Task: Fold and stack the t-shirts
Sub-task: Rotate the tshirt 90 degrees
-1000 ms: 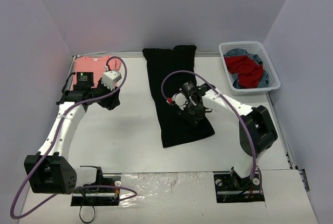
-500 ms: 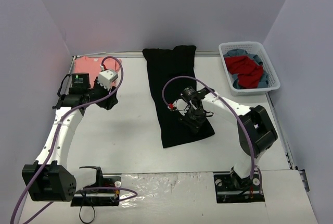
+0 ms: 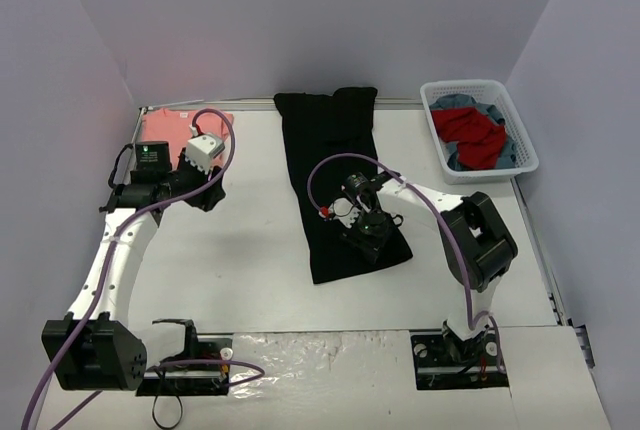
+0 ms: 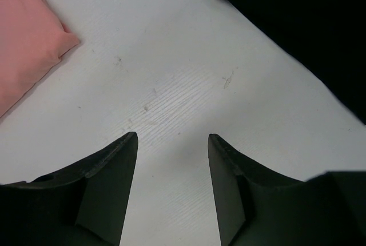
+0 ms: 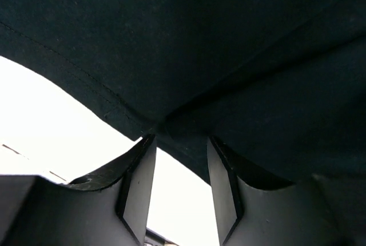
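Toward the near end of the long black cloth t-shirt [image 3: 325, 140], which lay as a folded strip from mid-table to the far edge of the white table [image 3: 250, 250], the right gripper [image 3: 364, 234] hung low, jaws partly apart, the hem at their tips with no clear pinch. Farther left, the left gripper [image 4: 171, 137] hovered over bare table, jaws apart and empty. The salmon-pink cloth t-shirt [image 3: 162, 127] lay in the far-left corner; a white plastic basket [image 3: 480, 84] of red and blue clothes [image 3: 470, 132] sat in the far-right corner.
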`<state>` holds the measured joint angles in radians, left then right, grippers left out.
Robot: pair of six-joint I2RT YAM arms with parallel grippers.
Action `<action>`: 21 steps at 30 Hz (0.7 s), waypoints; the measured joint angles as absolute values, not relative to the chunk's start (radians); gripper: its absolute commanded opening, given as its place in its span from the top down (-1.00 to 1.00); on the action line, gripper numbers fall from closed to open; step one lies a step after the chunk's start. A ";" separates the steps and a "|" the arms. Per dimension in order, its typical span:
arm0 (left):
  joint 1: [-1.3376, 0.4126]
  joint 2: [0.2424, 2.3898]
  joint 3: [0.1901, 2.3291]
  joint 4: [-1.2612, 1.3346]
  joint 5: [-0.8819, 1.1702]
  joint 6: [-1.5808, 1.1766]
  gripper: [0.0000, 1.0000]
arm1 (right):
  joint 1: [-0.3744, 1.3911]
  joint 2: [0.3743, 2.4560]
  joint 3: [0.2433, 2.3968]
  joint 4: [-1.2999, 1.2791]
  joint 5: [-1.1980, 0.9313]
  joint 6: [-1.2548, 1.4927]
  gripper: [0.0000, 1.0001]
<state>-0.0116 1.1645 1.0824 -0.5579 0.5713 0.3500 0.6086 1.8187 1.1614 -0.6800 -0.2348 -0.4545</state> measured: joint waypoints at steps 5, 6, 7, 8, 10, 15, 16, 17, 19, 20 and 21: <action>-0.012 1.160 1.082 -0.554 0.572 0.347 -0.02 | 0.611 1.827 1.165 -0.671 -0.236 -0.454 0.39; -0.012 1.159 1.082 -0.554 0.572 0.347 -0.03 | 0.611 1.829 1.165 -0.670 -0.236 -0.454 0.39; -0.012 1.158 1.082 -0.554 0.572 0.346 -0.03 | 0.611 1.831 1.165 -0.669 -0.236 -0.454 0.39; -0.012 1.157 1.082 -0.554 0.572 0.346 -0.03 | 0.611 1.832 1.165 -0.669 -0.236 -0.454 0.44; -0.012 1.155 1.082 -0.553 0.572 0.345 -0.03 | 0.611 1.833 1.165 -0.667 -0.236 -0.454 0.49; -0.012 1.150 1.078 -0.547 0.574 0.344 -0.03 | 0.611 1.840 1.165 -0.664 -0.235 -0.454 0.91; -0.012 1.148 1.074 -0.545 0.574 0.343 -0.03 | 0.611 1.840 1.165 -0.664 -0.235 -0.453 0.93; -0.012 1.145 1.069 -0.545 0.575 0.343 -0.03 | 0.611 1.840 1.165 -0.663 -0.235 -0.453 0.99; -0.012 1.143 1.066 -0.546 0.577 0.342 -0.03 | 0.611 1.840 1.165 -0.662 -0.234 -0.451 1.00; -0.012 1.143 1.066 -0.545 0.579 0.340 -0.03 | 0.611 1.840 1.165 -0.662 -0.234 -0.450 1.00; -0.012 1.143 1.066 -0.544 0.579 0.339 -0.03 | 0.611 1.840 1.165 -0.662 -0.234 -0.450 1.00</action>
